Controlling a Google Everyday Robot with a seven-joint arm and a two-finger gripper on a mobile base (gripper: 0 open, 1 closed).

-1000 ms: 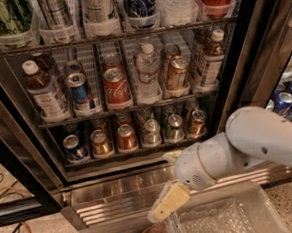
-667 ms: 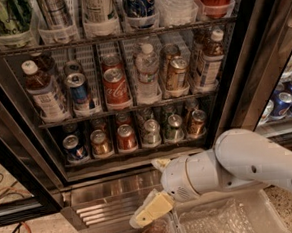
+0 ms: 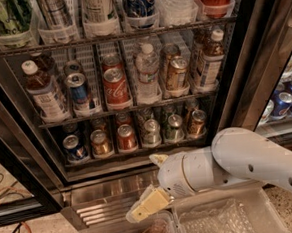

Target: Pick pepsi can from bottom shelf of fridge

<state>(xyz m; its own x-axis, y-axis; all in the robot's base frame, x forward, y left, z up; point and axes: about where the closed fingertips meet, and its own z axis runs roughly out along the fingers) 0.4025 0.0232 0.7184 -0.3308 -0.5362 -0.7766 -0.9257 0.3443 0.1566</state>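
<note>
Checker: Pincer (image 3: 143,189) state, quick.
Tagger: Spread wide, nothing in it. It sits at 6 o'clock in the view, outside the fridge (image 3: 18,147), in front of the ribbed steel base (image 3: 101,197), on the end of the white arm (image 3: 259,160).
Checker: Why so low and open?
Tagger: My read: it's parked below the bottom shelf (image 3: 138,150) with fingers apart, ready to go round a can. It touches nothing.
Checker: Target?
Tagger: Pepsi can (image 3: 74,147), front of the far-left lane on that shelf, about 10 o'clock from the pincer and well apart. Gold can (image 3: 101,143) is just beside it at its 3 o'clock.
Checker: Why there?
Tagger: Lanes keep cans in file with the front one reachable, probably.
Checker: Orientation?
Tagger: Upright. Long axis runs vertical, 12 to 6, silver top up. Which way the tab points is too small to tell.
Checker: Step?
Tagger: Reach not yet made, I'd say. The pincer needs to head up-left.
</note>
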